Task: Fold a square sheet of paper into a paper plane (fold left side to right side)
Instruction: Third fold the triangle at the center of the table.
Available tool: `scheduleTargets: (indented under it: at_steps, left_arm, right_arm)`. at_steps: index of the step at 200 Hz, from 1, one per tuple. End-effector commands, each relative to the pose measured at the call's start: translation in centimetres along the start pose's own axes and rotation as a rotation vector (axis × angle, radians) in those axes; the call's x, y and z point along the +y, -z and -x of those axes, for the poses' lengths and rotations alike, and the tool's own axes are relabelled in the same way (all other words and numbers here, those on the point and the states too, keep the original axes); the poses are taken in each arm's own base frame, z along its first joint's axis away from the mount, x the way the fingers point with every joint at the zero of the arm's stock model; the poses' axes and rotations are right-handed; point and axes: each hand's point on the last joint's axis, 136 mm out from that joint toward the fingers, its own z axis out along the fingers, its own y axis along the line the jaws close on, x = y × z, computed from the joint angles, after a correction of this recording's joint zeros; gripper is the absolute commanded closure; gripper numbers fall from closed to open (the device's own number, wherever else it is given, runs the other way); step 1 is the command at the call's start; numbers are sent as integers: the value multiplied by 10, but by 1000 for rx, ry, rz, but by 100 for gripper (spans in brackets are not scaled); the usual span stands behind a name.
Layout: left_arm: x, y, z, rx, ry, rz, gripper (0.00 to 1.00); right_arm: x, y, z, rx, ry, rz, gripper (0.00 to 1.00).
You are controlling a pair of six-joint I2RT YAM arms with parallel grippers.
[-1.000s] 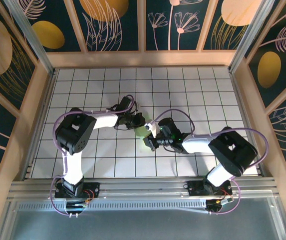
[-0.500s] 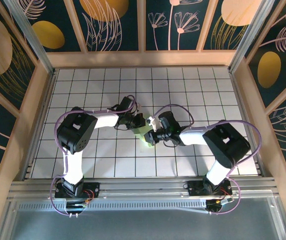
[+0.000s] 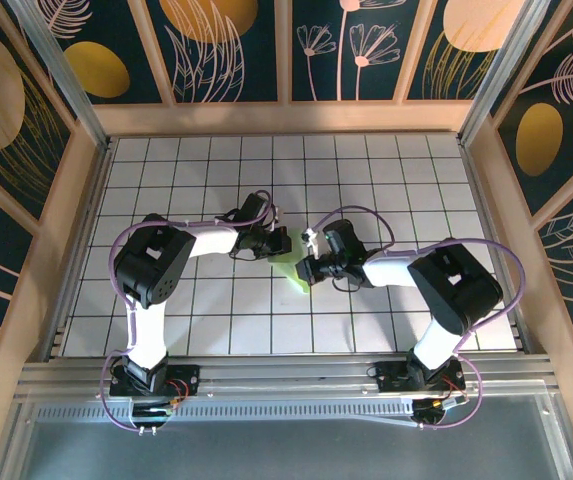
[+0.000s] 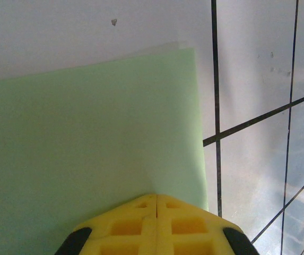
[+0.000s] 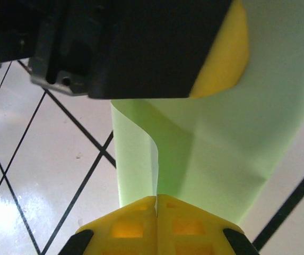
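Right pincer (image 5: 156,199): yellow fingers together, clamped on the near end of the square sheet of paper (image 5: 215,149), a curled edge of which runs straight into the seam between the tips. Left pincer (image 4: 156,197): fingers likewise together, tips meeting at the far end of the same sheet; from where I stand I cannot tell whether a layer is nipped between them or merely pressed under them. From above, the two pincers face each other near the middle of the bench (image 3: 386,170), the left one a little farther back, the right one nearer and to the right, with the pale green paper showing between and below them. Sheet, condition: no flat square now, but a narrowed band of more than one layer, one flap standing up in a loose curl on the left, and a soft diagonal crease showing across the right part. Through the left wrist camera one straight edge and one square corner lie against the white tiles. Progress, as I judge it: the left-to-right folding is underway but unfinished, since the flap is raised and not pressed flat. No pointed nose, no sharp centre crease and no wings can be made out, so the greater part of the plane appears to be left to do. Surroundings: white grid tiles, wooden frame, dark patterned panels.
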Motion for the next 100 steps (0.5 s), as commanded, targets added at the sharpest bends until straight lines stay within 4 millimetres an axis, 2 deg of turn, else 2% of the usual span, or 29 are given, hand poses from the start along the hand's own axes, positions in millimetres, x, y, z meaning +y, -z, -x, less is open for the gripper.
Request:
scheduleTargets:
  at_steps: [1, 100]
  left_arm:
    - [23, -12, -20, 64, 20, 85, 99]
    - [22, -13, -19, 65, 21, 85, 99]
  right_arm:
    - [-10, 1, 11, -25, -27, -45, 100]
    - [-16, -2, 14, -29, -29, -62, 100]
